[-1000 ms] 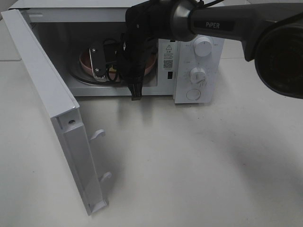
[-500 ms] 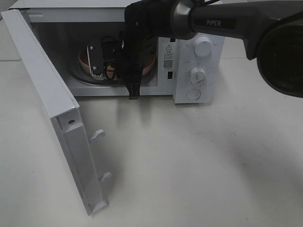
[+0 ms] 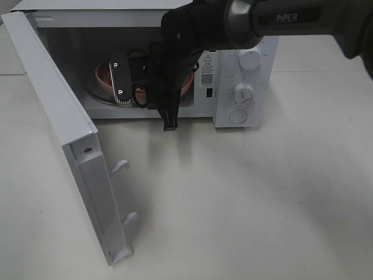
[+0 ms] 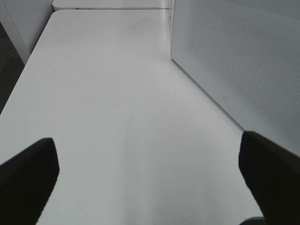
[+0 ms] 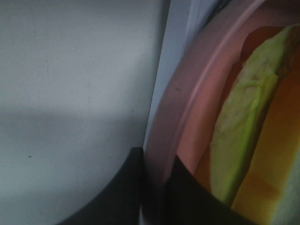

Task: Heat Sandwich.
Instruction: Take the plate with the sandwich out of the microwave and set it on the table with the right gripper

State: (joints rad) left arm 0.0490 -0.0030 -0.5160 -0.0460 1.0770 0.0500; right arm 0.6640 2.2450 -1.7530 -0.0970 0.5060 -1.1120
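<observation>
Seen from the high camera, at nine o'clock: microwave door (image 3: 64, 128) swung wide open, hinged on the left, two latch hooks jutting from its inner edge. Toward eleven o'clock: open microwave (image 3: 145, 64) standing on the white worktop (image 3: 245, 198). Inside the cavity: pink plate (image 3: 106, 74) on the turntable, mostly hidden behind the arm. Right tool (image 3: 129, 81) reaching into the cavity, pressed together on the plate's rim, as the right wrist view confirms with dark fingers (image 5: 187, 192) either side of the pink edge (image 5: 187, 93). Sandwich (image 5: 243, 140) lying on that plate inside the microwave, green layer beside orange-red edge, filling the right-hand part of the right wrist picture; not made out from the high camera. At one o'clock: control panel with two round knobs (image 3: 249, 59) and a round button below. Left tool (image 4: 150, 173) spread wide, holding nothing, above bare worktop beside the microwave's perforated side wall (image 4: 243, 61); out of the high camera's sight.
</observation>
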